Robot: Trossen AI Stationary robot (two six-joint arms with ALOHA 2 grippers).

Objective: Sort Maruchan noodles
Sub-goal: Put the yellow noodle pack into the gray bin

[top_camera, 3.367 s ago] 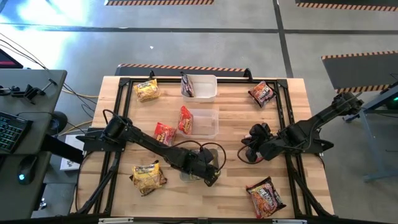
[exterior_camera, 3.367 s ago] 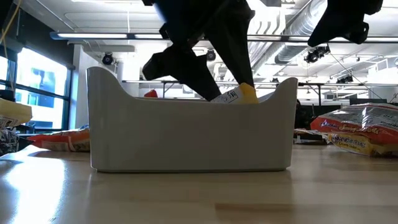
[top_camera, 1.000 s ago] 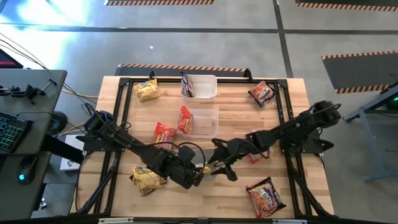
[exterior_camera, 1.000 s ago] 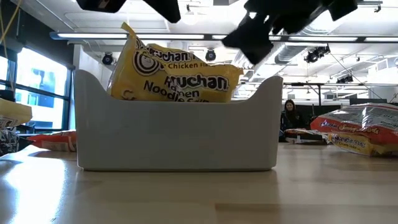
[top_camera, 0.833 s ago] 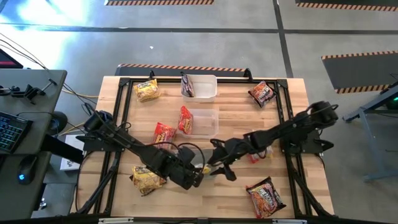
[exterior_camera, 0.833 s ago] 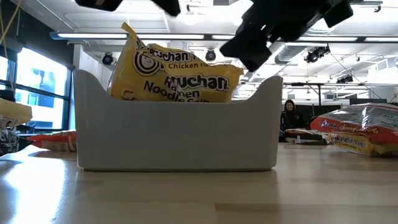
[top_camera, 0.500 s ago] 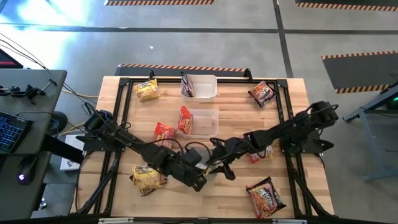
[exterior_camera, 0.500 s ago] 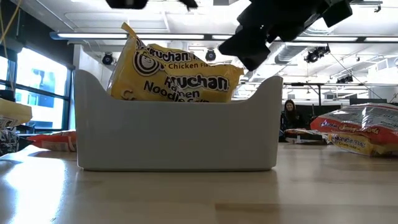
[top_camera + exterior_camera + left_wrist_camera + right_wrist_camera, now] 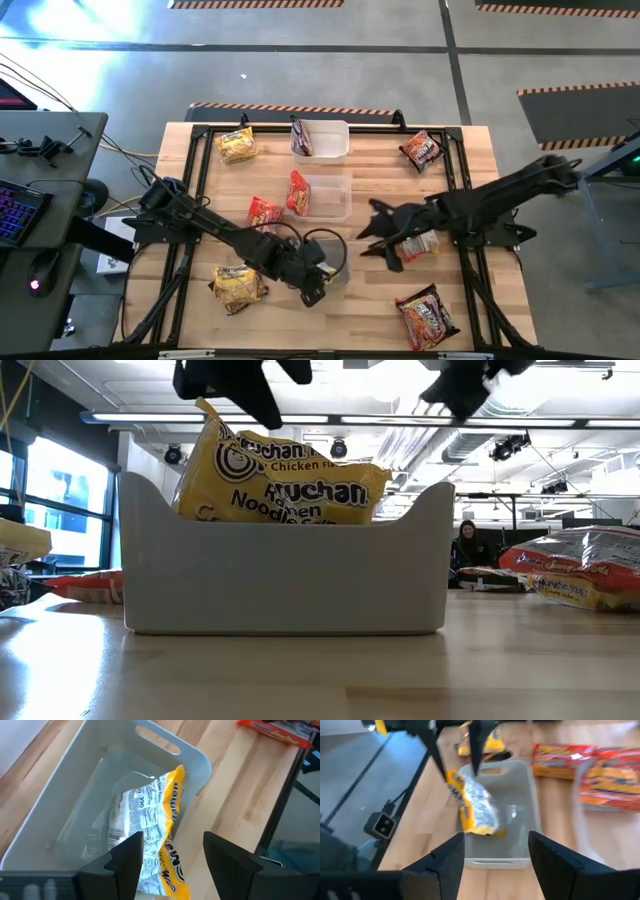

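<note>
Left wrist view: yellow noodle pkt (image 9: 167,835) in white tub (image 9: 75,805), just beyond left end effector (image 9: 172,862), fingers apart, not gripping.

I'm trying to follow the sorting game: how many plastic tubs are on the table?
3. One tub at the overhead picture's top, a second tub mid-table, and a third tub nearer the front, holding a yellow packet. None looks hidden.

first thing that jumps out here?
The yellow noodle packet standing on edge in the white tub at the table's near middle. The left gripper hovers right over it with fingers open; the right gripper hangs open off to the tub's right.
</note>
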